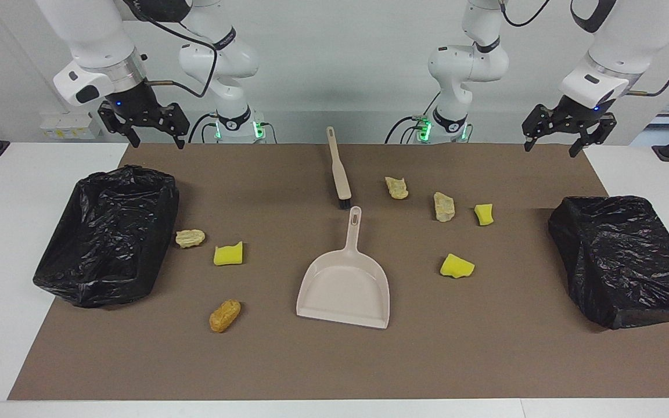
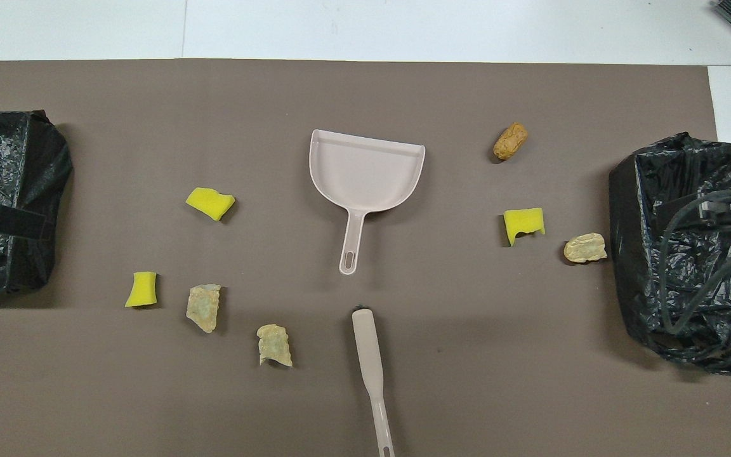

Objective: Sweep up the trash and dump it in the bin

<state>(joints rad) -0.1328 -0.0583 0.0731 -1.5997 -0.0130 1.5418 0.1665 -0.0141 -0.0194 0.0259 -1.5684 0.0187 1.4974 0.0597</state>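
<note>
- Scraps of trash lie on your brown mat [image 1: 485, 360], seven in all: three yellow sponge chunks [image 1: 228, 254] [image 1: 457, 266] [image 1: 484, 213] and four tan or golden crusty lumps [image 1: 189, 237] [image 1: 225, 314] [image 1: 396, 187] [image 1: 443, 206].
- Your right gripper [image 1: 151, 134], fingers spread and holding nothing, hangs over the mat's edge by one black-lined bin [image 1: 108, 232]; three scraps lie below it, beside that bin.
- Your left gripper [image 1: 552, 142], likewise wide and unladen, hangs above the table near the second bin [image 1: 619, 255]; four scraps lie toward its end.
- Between the two grippers you have one beige brush [image 1: 338, 171], bristles near the one dustpan's [image 1: 346, 284] handle, not touching.
- Overhead, each gripper shows you its fingers; the facing view does too.
- Nothing lies between the scraps and the dustpan.
</note>
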